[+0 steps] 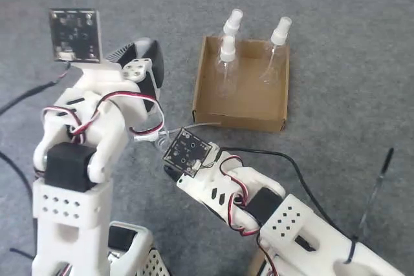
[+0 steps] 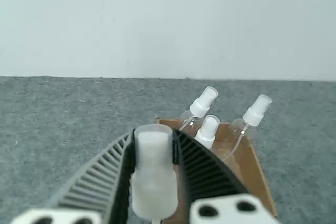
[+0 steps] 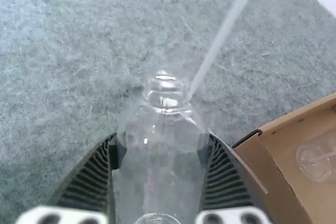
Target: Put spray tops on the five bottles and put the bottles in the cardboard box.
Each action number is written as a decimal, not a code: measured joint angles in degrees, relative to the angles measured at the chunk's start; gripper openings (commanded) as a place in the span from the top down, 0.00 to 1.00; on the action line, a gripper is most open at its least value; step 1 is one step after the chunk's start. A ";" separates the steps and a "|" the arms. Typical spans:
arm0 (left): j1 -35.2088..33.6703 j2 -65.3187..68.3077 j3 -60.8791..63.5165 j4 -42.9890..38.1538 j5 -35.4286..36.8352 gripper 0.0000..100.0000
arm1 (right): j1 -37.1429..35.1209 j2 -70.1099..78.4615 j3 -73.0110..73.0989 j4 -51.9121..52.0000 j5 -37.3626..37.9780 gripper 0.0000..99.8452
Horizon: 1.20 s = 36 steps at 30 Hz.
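Grey carpeted table (image 1: 349, 63) bears the cardboard box (image 1: 239, 118).

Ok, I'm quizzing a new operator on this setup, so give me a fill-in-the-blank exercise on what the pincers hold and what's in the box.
1. The cardboard box holds ___ bottles with tops on.
2. The left pincer is shut on a white ___.
3. The right pincer grips a clear bottle whose mouth is ___, nothing screwed on.
Missing words: three; spray top; open.
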 measured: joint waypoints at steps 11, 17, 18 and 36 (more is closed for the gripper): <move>0.09 0.00 -5.10 4.48 0.00 0.99 | 0.00 0.00 0.00 0.00 0.00 0.99; 0.09 0.00 -2.73 4.13 0.00 0.99 | 0.00 0.00 0.00 0.00 0.00 0.99; -0.18 0.00 -2.73 3.69 -0.09 0.99 | 0.00 0.00 0.00 0.00 0.00 0.99; -1.41 0.00 -2.73 2.81 -0.79 0.99 | 0.00 0.00 0.00 0.00 0.00 0.99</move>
